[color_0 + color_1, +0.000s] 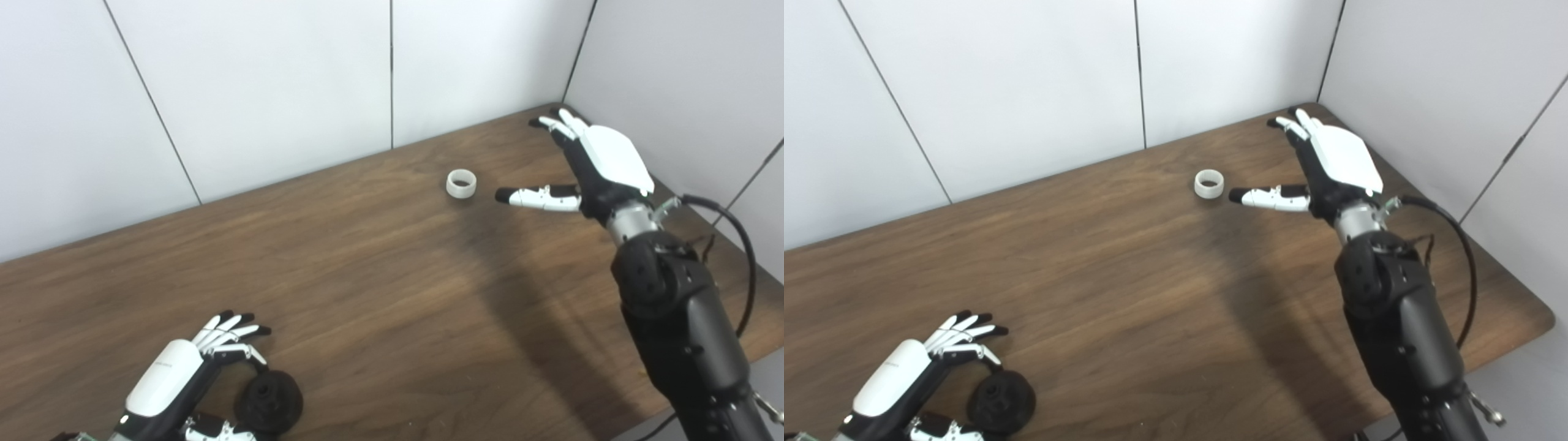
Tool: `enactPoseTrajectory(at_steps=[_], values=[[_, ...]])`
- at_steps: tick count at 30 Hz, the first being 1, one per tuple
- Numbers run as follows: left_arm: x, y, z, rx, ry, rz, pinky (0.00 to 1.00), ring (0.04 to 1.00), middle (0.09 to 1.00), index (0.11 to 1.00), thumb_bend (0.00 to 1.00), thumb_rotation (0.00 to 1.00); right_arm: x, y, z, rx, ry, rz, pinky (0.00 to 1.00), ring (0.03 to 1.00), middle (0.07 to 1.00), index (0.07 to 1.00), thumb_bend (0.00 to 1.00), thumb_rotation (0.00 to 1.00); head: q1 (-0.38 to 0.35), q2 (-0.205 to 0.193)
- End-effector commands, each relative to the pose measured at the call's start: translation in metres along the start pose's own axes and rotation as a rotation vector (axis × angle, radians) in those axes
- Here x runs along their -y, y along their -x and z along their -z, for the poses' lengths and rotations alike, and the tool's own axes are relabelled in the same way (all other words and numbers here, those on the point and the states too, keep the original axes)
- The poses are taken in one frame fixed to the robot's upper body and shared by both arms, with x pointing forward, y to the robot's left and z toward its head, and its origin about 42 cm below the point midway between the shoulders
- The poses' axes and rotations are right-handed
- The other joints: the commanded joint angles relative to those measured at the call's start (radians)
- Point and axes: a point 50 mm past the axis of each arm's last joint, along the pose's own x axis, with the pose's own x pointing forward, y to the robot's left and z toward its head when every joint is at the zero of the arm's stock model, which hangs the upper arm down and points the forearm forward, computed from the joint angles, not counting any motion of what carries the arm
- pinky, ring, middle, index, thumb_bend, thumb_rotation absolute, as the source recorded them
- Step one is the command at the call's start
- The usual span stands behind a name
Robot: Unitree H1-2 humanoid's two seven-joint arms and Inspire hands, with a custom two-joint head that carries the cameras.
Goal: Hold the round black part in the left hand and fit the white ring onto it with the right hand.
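Two task items, two hands, one work surface.

Item 1: round black part (269, 401). Dark, matt, disc-like, with a central hub and hole facing up. Location: near left of the wooden table (380, 294), close to the near edge. It lies just beside the left hand, between the fingers and the thumb; whether either touches it cannot be told from these views.

Item 2: white ring (461, 184). Short, pale, translucent-looking band, open end up. Location: far side of the table, right of centre, standing alone on the wood, well apart from the black part. The right thumb tip points at it from the right with a bare strip of table between; not touching.

Left hand (184, 376): white back plate, black and white fingers. Enters at the near left corner. Fingers (229, 334) spread and gently curved over the far side of the black part, thumb lying along its near side. Fingers stand wide, not clamped.

Right hand (1329, 165): raised over the far right of the table, near the corner where the walls meet. Fingers extended toward the far wall, thumb (1268, 197) stretched out leftward. Fingers wide, nothing held. Black forearm comes up from the near right, with a black cable (1464, 269) looping beside the wrist.

Surroundings: white panelled walls (275, 92) on the far and right sides; the arm's shadow falls across the wood.
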Motion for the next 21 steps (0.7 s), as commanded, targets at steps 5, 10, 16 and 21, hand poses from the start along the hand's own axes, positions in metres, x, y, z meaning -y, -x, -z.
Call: enactPoseTrajectory(at_steps=[5, 10, 16, 21], values=[[0.0, 0.016, 0.009, -0.041, -0.027, 0.061, 1.0, 0.928, 0.848, 0.477, 0.52, 0.05, 0.026, -0.032, -0.001, 0.002, 0.126, 0.025, 0.78, 0.98, 0.986, 0.87, 0.82, 0.64, 0.003, -0.002], [0.0, 0.017, 0.007, -0.04, -0.018, 0.067, 1.0, 0.934, 0.851, 0.477, 0.52, 0.05, 0.04, -0.059, -0.005, 0.005, 0.196, -0.036, 0.81, 0.99, 0.988, 0.863, 0.86, 0.66, 0.006, -0.006], [0.003, 0.018, 0.004, -0.037, -0.015, 0.069, 1.0, 0.931, 0.849, 0.477, 0.52, 0.05, 0.056, -0.083, -0.01, 0.02, 0.251, -0.132, 0.79, 0.995, 0.996, 0.873, 0.9, 0.65, 0.007, -0.008], [0.004, 0.019, 0.002, -0.037, -0.012, 0.071, 1.0, 0.934, 0.848, 0.477, 0.51, 0.05, 0.061, -0.097, -0.016, 0.024, 0.276, -0.216, 0.79, 1.0, 1.0, 0.895, 0.93, 0.64, 0.012, -0.014]])
